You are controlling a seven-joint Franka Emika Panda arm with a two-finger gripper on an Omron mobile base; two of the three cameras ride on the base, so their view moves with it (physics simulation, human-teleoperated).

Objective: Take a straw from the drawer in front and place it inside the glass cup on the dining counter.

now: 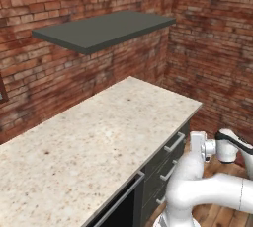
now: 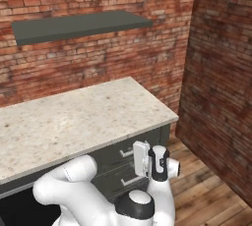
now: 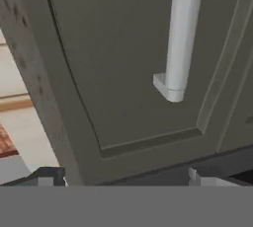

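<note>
Facing the shut drawer (image 3: 133, 73) close up, gripper (image 3: 123, 177) spread wide, grasping nothing. Silver handle (image 3: 180, 33) lies ahead, up-right of the fingertips, long axis near vertical in hand view. Straw presumably inside; cannot tell.

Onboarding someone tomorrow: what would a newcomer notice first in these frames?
Probably the red-brown brick walls closing the corner, with a flat dark grey shelf above the pale speckled stone worktop. Next, the white arm folded low in front of the dark grey drawer fronts. In the hand view, the open gripper sits close to a drawer's silver bar handle.
</note>
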